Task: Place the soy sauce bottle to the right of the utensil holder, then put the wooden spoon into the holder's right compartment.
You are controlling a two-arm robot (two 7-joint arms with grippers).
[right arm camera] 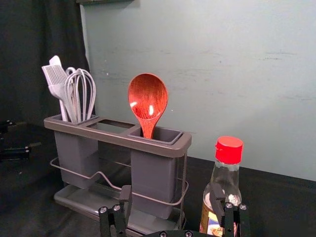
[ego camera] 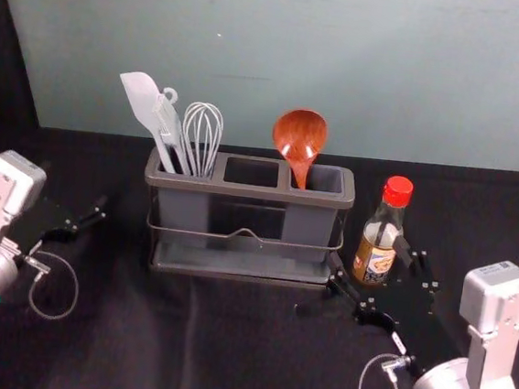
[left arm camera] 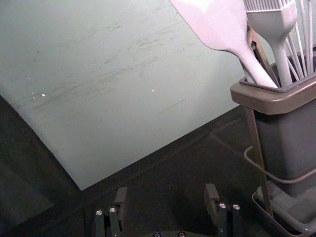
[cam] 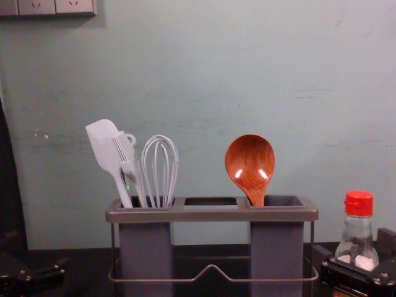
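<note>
My right gripper [ego camera: 370,252] is open in the head view, its fingers around or just short of the soy sauce bottle [ego camera: 377,247]; contact cannot be told. The bottle stands upright, right of the utensil holder [ego camera: 249,192], with a gap between them. In the right wrist view, the right gripper [right arm camera: 171,195] has one finger overlapping the red-capped bottle [right arm camera: 229,150]. The wooden spoon [ego camera: 299,134] stands bowl-up in the holder's right compartment, also seen in the chest view as a brown spoon [cam: 250,162]. My left gripper [ego camera: 74,190], idle at the left, is the open gripper [left arm camera: 166,196] in its wrist view.
A spatula [ego camera: 143,102], a brush and a whisk [ego camera: 203,126] fill the holder's left compartment and rise above its rim. The holder's wire rail [cam: 212,268] runs across its front. Behind the black-covered table [ego camera: 225,357] is a pale wall.
</note>
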